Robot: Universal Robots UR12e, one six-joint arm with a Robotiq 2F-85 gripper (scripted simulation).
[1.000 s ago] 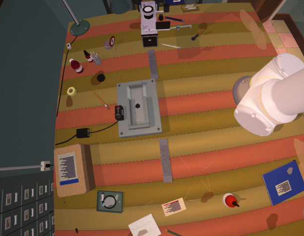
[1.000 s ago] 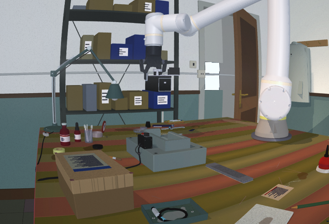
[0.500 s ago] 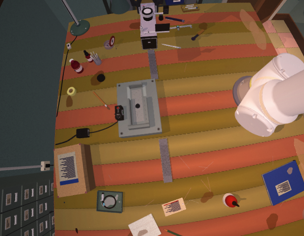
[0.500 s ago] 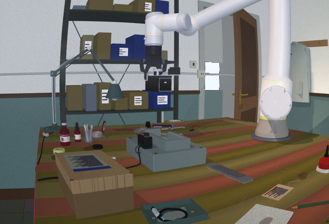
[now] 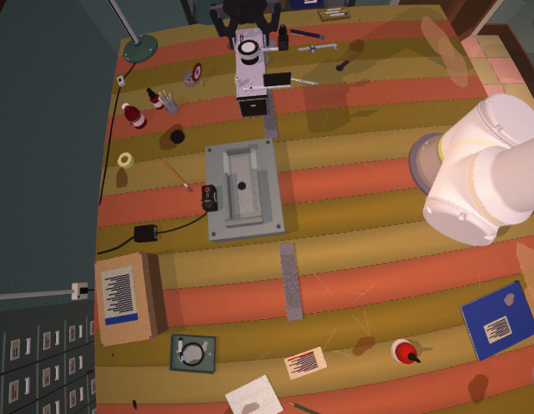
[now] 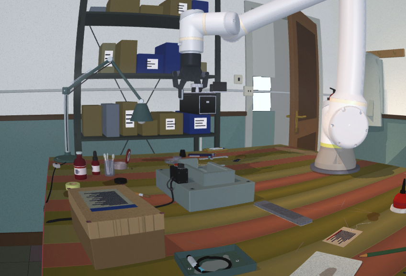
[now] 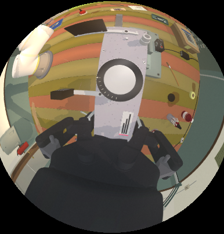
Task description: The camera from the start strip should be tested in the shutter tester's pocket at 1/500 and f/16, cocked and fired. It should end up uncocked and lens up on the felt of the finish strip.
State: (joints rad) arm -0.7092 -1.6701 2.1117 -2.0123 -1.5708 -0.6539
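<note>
My gripper (image 6: 191,84) is clamped on the camera (image 6: 198,103), its fingers on the two long sides of the body (image 7: 118,87), and carries it high above the far end of the table. The camera (image 5: 250,71) is a long silver and black box, lens ring facing up, with a black-tipped lever sticking out to one side. The grey shutter tester (image 5: 243,187) sits mid-table with its long pocket empty and a dark spot on the pocket floor. One grey felt strip (image 5: 270,118) lies just beyond the tester and another (image 5: 290,280) lies on its near side.
A cardboard box (image 5: 126,297) stands at the near left corner, with a small tray (image 5: 192,353) beside it. Bottles and a cup of swabs (image 5: 150,106) sit by the left edge with a desk lamp base (image 5: 140,48). The robot base (image 6: 335,161) fills the right side.
</note>
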